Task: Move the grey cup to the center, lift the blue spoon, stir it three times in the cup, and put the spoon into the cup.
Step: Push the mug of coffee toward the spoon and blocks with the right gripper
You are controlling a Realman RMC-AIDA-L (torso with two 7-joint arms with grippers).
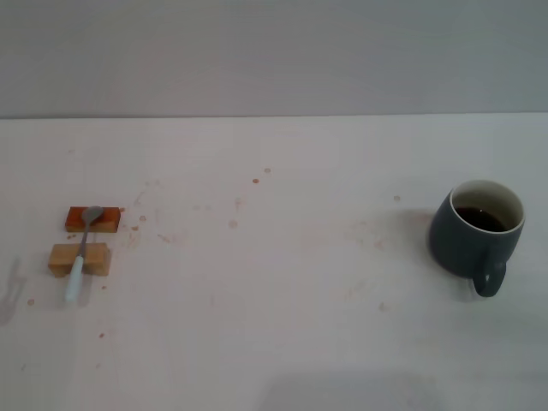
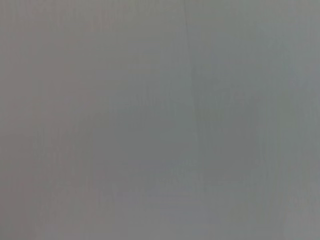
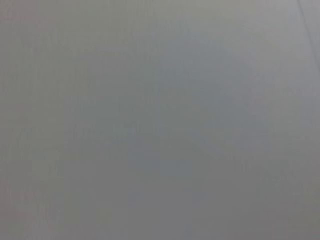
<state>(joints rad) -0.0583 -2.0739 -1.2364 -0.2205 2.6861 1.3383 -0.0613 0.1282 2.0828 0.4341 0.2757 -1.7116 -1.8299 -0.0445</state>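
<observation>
The grey cup [image 1: 476, 229] stands upright on the white table [image 1: 282, 325], far to the robot's right side, with its loop handle turned toward the near edge and a little to the right; you can see its white inside and dark liquid partway up; it is well apart from everything else, not at the middle of the table. The blue spoon [image 1: 82, 251] lies far to the robot's left; its grey metal bowl rests on an orange-brown block [image 1: 107, 220] at the far end, its neck crosses a tan block [image 1: 96, 259] just nearer, and its pale blue handle reaches past that block toward the near edge; the 2 blocks sit close together, one behind the other, not touching. Small brownish specks dot the tabletop between spoon and cup. You see neither gripper in the head view; both wrist views show only a plain grey surface with none of the fingers in sight, so you cannot tell whether either gripper is spread or pressed together.
</observation>
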